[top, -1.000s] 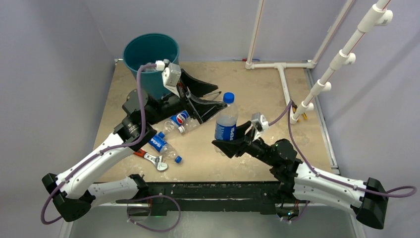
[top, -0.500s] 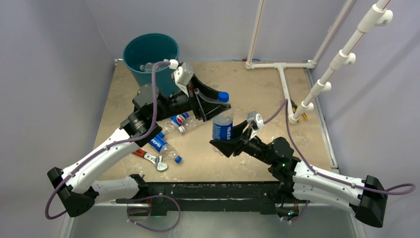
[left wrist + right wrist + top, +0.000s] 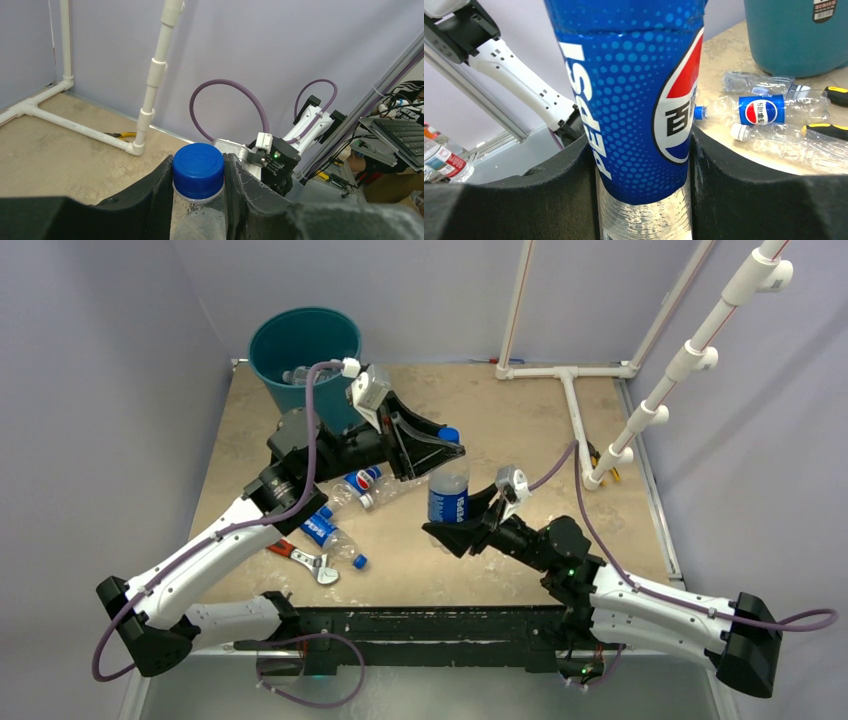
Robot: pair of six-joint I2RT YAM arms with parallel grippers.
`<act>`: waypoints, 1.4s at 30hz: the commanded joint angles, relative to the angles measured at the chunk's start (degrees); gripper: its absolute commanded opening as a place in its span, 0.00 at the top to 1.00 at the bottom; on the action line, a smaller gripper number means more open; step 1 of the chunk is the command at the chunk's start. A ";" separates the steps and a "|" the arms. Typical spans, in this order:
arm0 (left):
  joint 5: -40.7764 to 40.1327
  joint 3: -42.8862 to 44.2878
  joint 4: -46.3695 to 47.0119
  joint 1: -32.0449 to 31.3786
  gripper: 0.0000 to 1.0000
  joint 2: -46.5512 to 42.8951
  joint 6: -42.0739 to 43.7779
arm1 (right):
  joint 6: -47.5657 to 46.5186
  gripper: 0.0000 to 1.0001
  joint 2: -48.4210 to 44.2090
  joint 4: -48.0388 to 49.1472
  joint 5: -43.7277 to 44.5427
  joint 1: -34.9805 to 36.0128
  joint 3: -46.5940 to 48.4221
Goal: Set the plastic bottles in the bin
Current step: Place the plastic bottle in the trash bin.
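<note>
- So, this reads as a mid-air handover. The held bottle (image 3: 449,495) stands upright above the middle of the tabletop (image 3: 540,430), well apart from the bin (image 3: 272,380) at the far left corner.
- The right hand (image 3: 462,518) is clamped on the blue label band, one finger on each side. The right wrist view shows full contact on both sides.
- The left hand (image 3: 447,443) reaches in from the bin side and pinches the blue cap (image 3: 198,164). The left wrist view shows both fingers against the cap sides with no visible gap, and they run down past the cap along the neck.
- The cap is a small, round grip point. Confirm the left hand is firm before the right hand lets go, or the bottle may pivot or drop.
- The right hand should spread fully, then back off toward its own base. Dragging it sideways risks twisting the bottle out of the cap pinch.
- The bottle hangs below the left hand, so the carry needs height for the bottle's base to clear the bin rim.
- Release over the bin's centre rather than at the rim. A few clear bottles (image 3: 298,373) lie inside, so there is room.
- Loose bottles (image 3: 362,480) and a wrench (image 3: 305,560) lie on the tabletop under the left arm. Keep the arm high on the swing so it doesn't sweep them.
</note>
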 commanded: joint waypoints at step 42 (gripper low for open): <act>-70.10 7.63 46.12 22.35 1.00 14.59 42.75 | 12.15 0.01 -29.49 -21.52 4.17 0.01 -5.71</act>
